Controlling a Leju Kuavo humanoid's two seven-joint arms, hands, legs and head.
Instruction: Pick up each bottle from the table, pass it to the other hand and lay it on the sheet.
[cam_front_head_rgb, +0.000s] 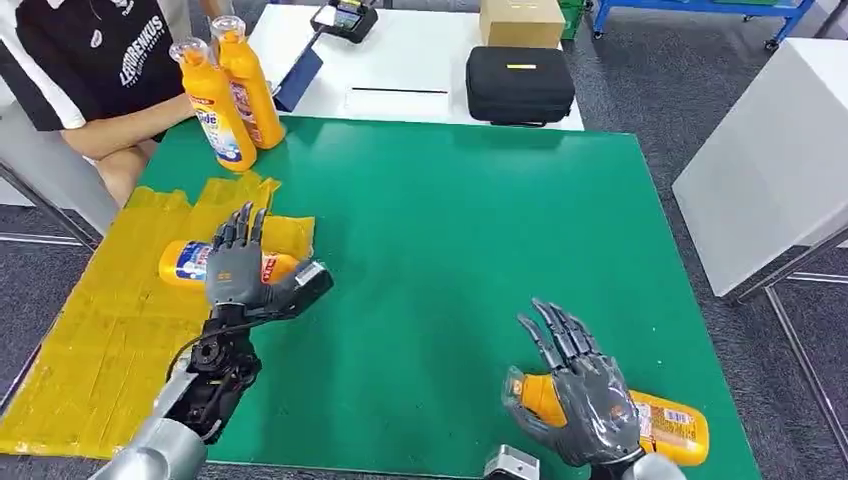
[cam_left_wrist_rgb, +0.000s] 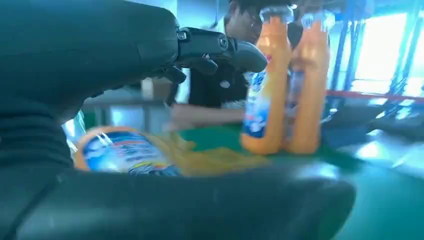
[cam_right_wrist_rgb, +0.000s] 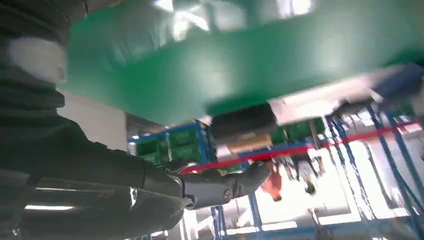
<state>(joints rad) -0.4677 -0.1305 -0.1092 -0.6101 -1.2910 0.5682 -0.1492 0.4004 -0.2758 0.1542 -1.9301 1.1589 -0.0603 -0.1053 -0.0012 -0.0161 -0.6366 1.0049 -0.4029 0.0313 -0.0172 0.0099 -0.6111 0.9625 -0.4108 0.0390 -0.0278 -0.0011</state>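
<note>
Nearest, the right robot hand (cam_front_head_rgb: 585, 400) hovers with fingers spread over a bottle (cam_front_head_rgb: 665, 425) lying on its side at the near edge of the green table (cam_front_head_rgb: 450, 230); whether it touches is unclear. Farther left, the left robot hand (cam_front_head_rgb: 240, 268), fingers apart and holding nothing, is above a second lying bottle (cam_front_head_rgb: 185, 262) on the yellow sheet (cam_front_head_rgb: 100, 340). At the far corner two upright bottles (cam_front_head_rgb: 232, 90) stand touching, beside a seated person (cam_front_head_rgb: 90, 60).
</note>
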